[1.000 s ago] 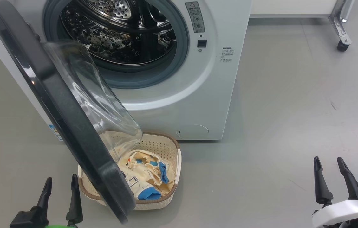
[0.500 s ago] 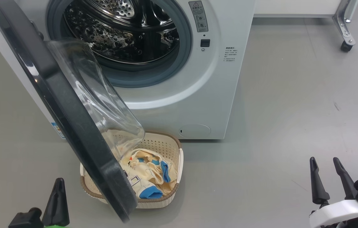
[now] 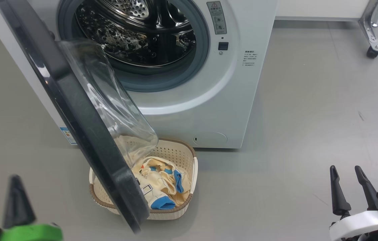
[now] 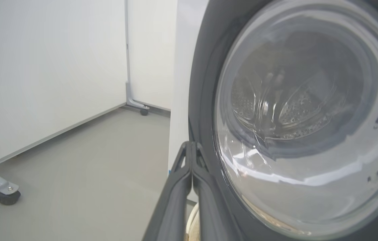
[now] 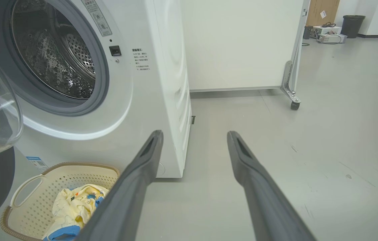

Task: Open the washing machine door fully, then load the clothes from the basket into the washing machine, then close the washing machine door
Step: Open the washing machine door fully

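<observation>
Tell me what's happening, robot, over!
Left gripper shut, empty, beside washing machine door rim. Right gripper open, empty. Door only partly open, overhanging basket; clothes inside basket.

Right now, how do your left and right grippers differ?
The left gripper is shut, fingers together; the right gripper is open, fingers apart. The left gripper sits close by the washing machine door; the right gripper faces the floor beside the washing machine. Both hold nothing.
</observation>
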Controlling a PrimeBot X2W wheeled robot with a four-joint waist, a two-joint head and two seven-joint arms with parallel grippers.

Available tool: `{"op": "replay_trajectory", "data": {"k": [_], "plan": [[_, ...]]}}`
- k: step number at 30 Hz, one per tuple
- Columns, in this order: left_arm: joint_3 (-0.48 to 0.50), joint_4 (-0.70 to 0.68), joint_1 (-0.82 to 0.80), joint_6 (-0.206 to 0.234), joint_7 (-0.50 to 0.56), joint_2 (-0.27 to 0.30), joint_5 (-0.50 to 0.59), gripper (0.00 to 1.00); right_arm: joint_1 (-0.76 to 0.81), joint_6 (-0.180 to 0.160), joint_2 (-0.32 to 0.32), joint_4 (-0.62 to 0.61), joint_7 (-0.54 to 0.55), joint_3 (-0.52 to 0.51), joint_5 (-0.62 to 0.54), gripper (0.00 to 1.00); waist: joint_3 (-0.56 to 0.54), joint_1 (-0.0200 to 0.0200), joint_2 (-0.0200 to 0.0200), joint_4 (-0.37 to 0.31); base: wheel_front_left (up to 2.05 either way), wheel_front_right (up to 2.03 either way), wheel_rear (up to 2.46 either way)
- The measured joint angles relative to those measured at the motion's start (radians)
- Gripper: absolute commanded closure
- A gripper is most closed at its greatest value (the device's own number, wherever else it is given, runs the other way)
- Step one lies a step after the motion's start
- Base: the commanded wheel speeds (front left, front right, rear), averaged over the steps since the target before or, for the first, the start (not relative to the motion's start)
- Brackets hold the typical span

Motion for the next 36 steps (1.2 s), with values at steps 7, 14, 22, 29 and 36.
{"op": "replay_trajectory", "data": {"k": [7, 14, 22, 29, 36], "plan": [[0.059, -0.220, -0.093, 0.039, -0.005, 0.000, -0.019, 1.00, 0.010, 0.000, -0.008, -0.001, 0.000, -0.009, 0.000, 0.00, -0.011, 0.0000, 0.0000, 0.025, 0.00, 0.00, 0.00], [0.033, -0.373, -0.128, 0.048, -0.006, 0.001, 0.000, 1.00, 0.022, 0.000, -0.008, 0.000, 0.000, 0.008, 0.000, 0.00, -0.025, 0.0000, 0.0000, 0.049, 0.00, 0.00, 0.00], [-0.157, -0.531, -0.151, -0.005, -0.007, 0.001, 0.005, 1.00, 0.031, 0.000, -0.009, 0.000, 0.000, 0.017, 0.002, 0.00, -0.040, 0.0000, 0.0000, 0.079, 0.00, 0.00, 0.00], [-0.297, -0.608, -0.149, -0.036, -0.009, 0.003, 0.003, 1.00, 0.039, 0.000, -0.008, 0.003, 0.000, 0.023, 0.003, 0.00, -0.047, 0.0000, 0.0000, 0.098, 0.00, 0.00, 0.00], [-0.491, -0.554, -0.066, -0.103, -0.007, 0.007, -0.039, 1.00, 0.040, 0.000, -0.006, 0.009, 0.000, 0.037, 0.004, 0.00, -0.052, 0.0000, 0.0000, 0.106, 0.00, 0.00, 0.00]]}}
